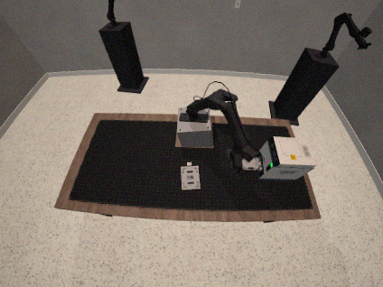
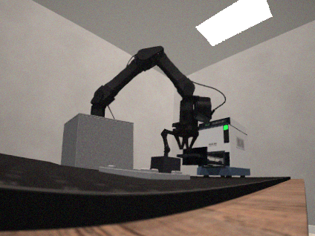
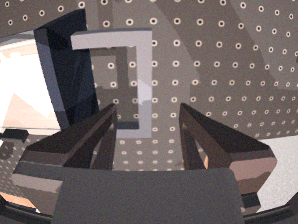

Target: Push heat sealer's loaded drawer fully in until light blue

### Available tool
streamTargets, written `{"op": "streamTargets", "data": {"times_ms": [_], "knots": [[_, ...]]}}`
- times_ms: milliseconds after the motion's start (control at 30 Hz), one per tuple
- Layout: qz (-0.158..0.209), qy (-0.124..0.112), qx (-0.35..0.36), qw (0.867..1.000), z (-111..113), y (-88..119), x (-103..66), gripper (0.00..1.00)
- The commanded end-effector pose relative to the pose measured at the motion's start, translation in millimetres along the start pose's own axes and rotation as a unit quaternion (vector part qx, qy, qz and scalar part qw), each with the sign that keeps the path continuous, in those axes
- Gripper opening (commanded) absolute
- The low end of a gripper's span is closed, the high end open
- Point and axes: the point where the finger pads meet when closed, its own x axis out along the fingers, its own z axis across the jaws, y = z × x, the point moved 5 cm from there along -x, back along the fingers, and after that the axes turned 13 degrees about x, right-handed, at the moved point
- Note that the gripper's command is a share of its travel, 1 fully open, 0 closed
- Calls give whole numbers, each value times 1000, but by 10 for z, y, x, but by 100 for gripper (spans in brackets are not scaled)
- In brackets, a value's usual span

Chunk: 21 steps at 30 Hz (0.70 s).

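Note:
The heat sealer is a white box on a blue base at the right end of the mat. Its light is green. The dark drawer sticks out of its left face. My gripper is open about halfway with nothing between the fingers. It hangs low at the drawer's outer end. In the wrist view a pale grey angular handle sticks out over a dotted surface from the dark drawer wall. I cannot make out the plate.
The arm's grey base box stands at the mat's back middle. A small white card-like fixture lies on the black mat left of the gripper. Two dark pillars carrying other robot arms stand behind the table.

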Motion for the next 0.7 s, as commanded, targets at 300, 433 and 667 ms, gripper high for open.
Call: {"op": "streamTargets", "data": {"times_ms": [300, 433, 667], "knots": [[-14, -6, 0, 1000, 7, -68, 188, 45], [-9, 2, -1, 1000, -31, -36, 279, 45], [-24, -23, 0, 999, 88, -115, 164, 45]]}}
